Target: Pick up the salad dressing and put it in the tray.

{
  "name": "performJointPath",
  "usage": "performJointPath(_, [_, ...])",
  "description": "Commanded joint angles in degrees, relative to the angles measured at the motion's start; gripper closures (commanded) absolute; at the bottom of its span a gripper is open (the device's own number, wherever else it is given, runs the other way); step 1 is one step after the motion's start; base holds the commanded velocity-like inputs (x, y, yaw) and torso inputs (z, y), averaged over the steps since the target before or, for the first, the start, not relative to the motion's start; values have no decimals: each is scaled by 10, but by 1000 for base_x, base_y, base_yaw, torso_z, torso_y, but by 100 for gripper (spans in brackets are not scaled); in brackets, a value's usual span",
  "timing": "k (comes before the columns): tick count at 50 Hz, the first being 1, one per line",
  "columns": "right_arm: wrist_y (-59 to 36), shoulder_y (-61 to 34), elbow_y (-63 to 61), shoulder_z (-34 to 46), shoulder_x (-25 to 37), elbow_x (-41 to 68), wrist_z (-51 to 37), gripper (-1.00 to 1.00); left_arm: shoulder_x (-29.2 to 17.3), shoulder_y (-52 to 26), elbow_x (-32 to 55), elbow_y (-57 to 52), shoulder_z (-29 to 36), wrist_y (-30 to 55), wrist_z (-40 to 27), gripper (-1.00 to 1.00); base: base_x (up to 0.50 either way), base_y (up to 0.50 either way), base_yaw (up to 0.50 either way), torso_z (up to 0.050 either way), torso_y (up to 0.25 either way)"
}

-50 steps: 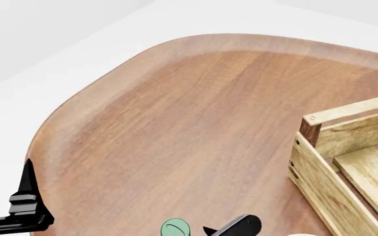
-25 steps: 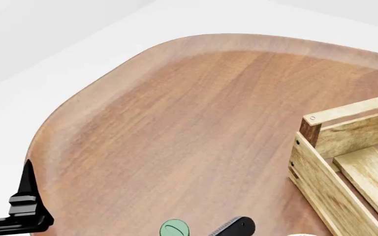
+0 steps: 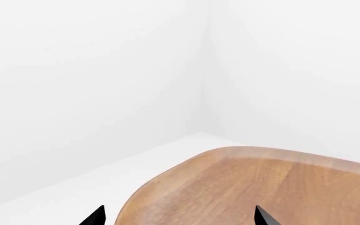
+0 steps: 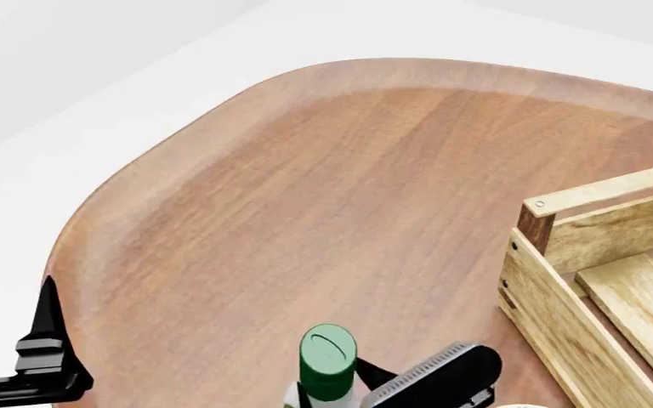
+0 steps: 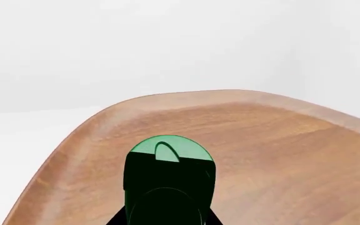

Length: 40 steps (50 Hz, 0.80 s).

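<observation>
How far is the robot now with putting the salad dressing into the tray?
Done: the right gripper seems to be closed on the salad dressing, which now stands higher in the head view than a second ago, so the lift looks started. In hand: raising the bottle. Left: carrying it right to the tray, whose visible slats are bare, and releasing it. The left gripper waits open at the table edge.

Two black tool (image 3: 178, 216) tips frame the wooden table (image 3: 261, 187) edge.

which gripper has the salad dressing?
The right gripper: the green-capped salad dressing sits against its fingers. The left gripper is apart, open, at the table edge with nothing between its tips.
</observation>
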State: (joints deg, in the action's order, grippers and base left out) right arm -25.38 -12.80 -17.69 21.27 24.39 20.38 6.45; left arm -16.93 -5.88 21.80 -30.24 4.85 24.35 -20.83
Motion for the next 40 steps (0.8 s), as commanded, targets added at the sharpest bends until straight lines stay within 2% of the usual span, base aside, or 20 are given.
performJointPath(1, [-21,0,-96,-50,19,19,-32,100,-2,0,2,0,2,-1,-2,-100,0,0,0,0,0])
performJointPath(13, [-75,-40,-141,-122,31,49,-85,100,-5,-2,5,1,2,-1,-5,-100,0,0,0,0,0])
performJointPath(18, [-103,-66,-134,-167,36,63,-114,100,-5,-3,6,1,2,-1,-6,-100,0,0,0,0,0])
performJointPath(40, [-185,-141,-99,-270,86,71,-178,100,-9,-4,8,2,6,-3,-11,-100,0,0,0,0,1])
